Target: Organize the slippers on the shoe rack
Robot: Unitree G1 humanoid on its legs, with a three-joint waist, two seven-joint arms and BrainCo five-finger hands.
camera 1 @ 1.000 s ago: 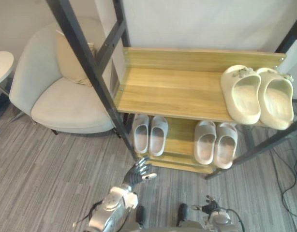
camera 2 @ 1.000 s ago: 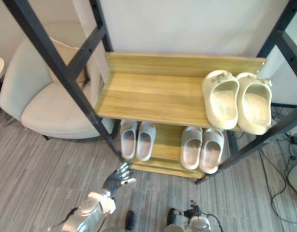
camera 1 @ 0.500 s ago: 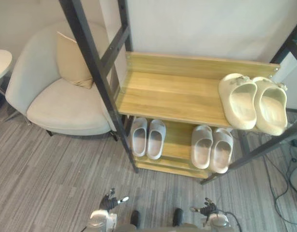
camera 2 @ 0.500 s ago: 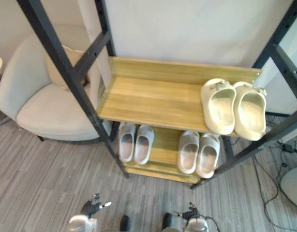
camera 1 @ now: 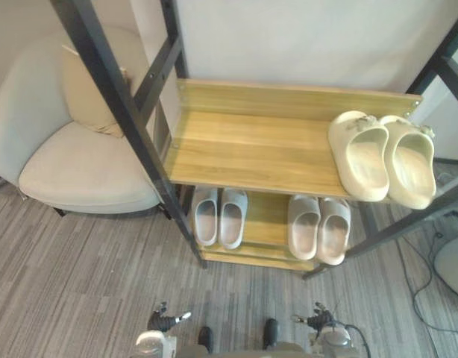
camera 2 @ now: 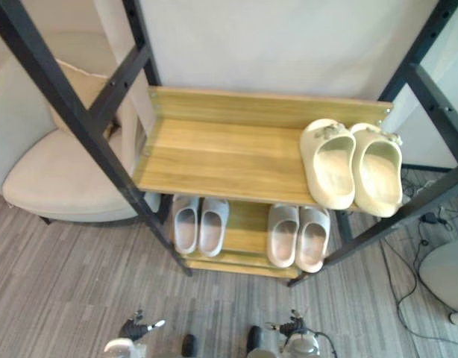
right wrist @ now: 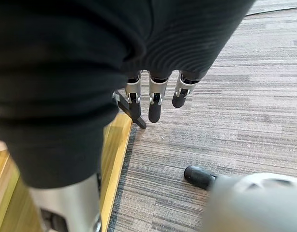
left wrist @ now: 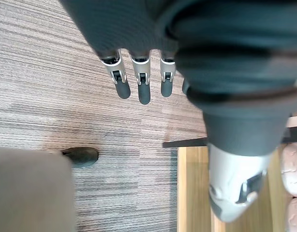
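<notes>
— How far along does the tidying look?

— Nearly done, I'd say. The shoe rack (camera 1: 244,145) carries all the footwear I can find. On the right end of its top shelf a big cream pair of slippers (camera 1: 361,155) lies side by side, the two touching. On the lower shelf there are two smaller pale pairs: the left pair (camera 1: 233,218) near the front post and the right pair (camera 1: 303,226) beneath the cream ones. Each pair lies parallel, toes pointing the same way. No slipper lies loose on the grey floor (camera 1: 80,283), so I see little left to do, unless the wide bare stretch of the top shelf is meant to be filled.

— And the hands?

— Both hang low in front of the rack, the left hand (camera 1: 163,322) and the right hand (camera 1: 319,321), well apart from the slippers. In the wrist views the left fingers (left wrist: 143,92) and the right fingers (right wrist: 155,108) are straight, relaxed and slightly spread, holding nothing.

— What has changed over the last second?

— The left hand was raised towards the foot of the rack's front post; it has since dropped to the lower edge of the view. The whole view has shifted a little too, which is the camera. The slippers have kept their places.
</notes>
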